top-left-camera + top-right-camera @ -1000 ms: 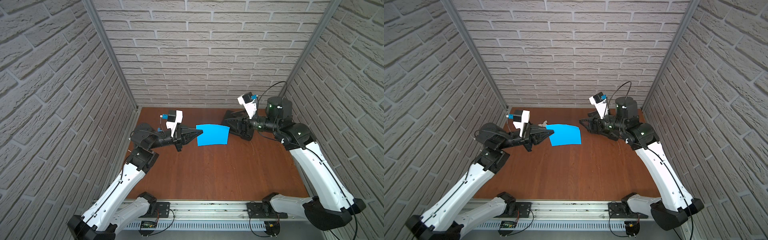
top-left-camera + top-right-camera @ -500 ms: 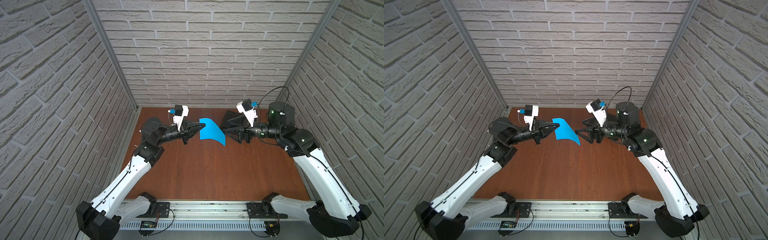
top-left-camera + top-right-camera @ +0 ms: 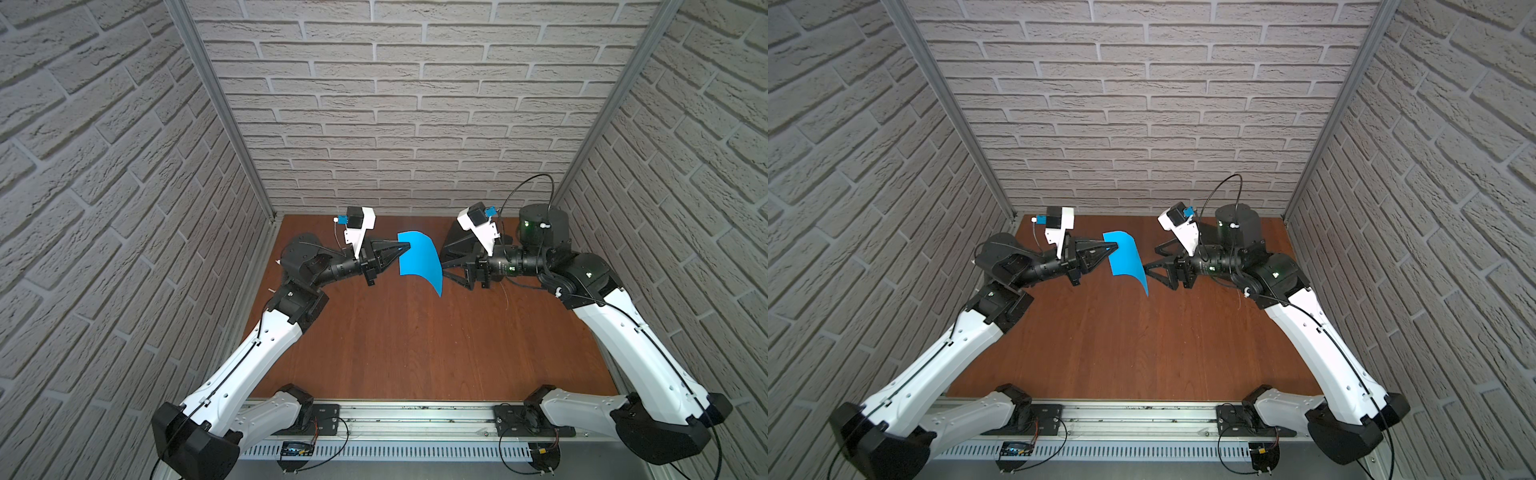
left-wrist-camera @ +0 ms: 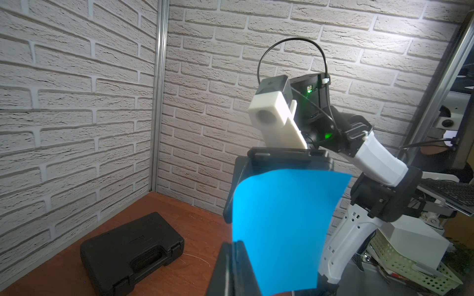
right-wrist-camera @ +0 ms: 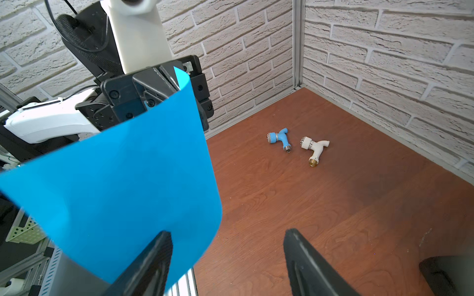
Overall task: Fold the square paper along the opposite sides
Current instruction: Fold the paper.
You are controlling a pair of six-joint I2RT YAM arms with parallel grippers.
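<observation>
One bright blue square paper sheet (image 3: 417,259), held aloft near twelve o'clock, is clamped by the left gripper (image 3: 405,248); the jaws of the right gripper (image 5: 227,233) are spread at its three o'clock edge. That curling edge may be missed or creased askew.

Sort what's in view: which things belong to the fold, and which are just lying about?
Job: paper, pinched by the left hand; right hand, open, close to it.
Lying about: case, blue tap, white tap.
</observation>
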